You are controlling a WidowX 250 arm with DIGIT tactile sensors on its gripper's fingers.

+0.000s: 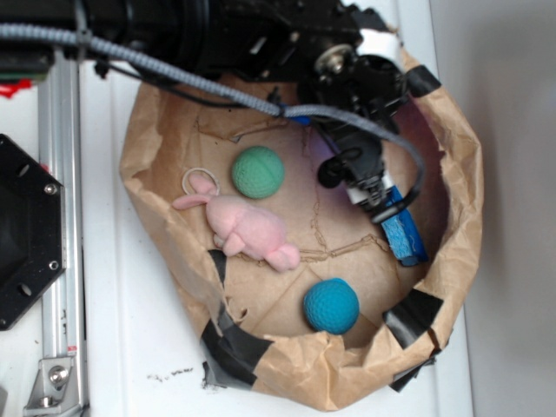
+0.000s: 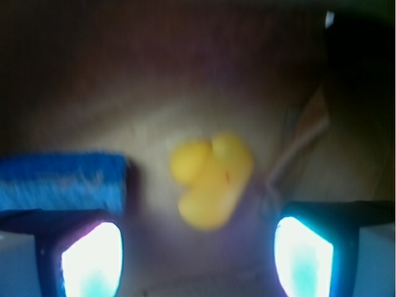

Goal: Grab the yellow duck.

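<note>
Fingers (image 2: 91, 260) of the gripper (image 2: 197, 257) spread wide, released, nothing between them yet; both pads show as bright glowing patches at the bottom corners of the wrist view, one left, one right. Yellow duck (image 2: 211, 180) sits ahead of the fingertips and between their two lines, a touch nearer the right pad than the left, not touching either. Duck is blurred, but the body reads as a lump with two rounded lobes at the far end, long axis running roughly away from the fingers and tilted slightly right, so the jaws would close across its narrow width. Blue block (image 2: 62, 182) lies just beyond the left finger, beside the duck but apart from it. Floor under everything is the brown paper bag (image 1: 452, 174), its wall rising close on the right side of the fingers. In the exterior view the duck is hidden under the arm; the gripper hangs at the right side of the bag, well apart from the green ball (image 1: 258, 172), pink bunny (image 1: 248, 228) and teal ball (image 1: 331, 305). Judgement: approach nearly lined up; next move is a short advance forward and down, then close. Risk: left finger catching the blue block.
</note>
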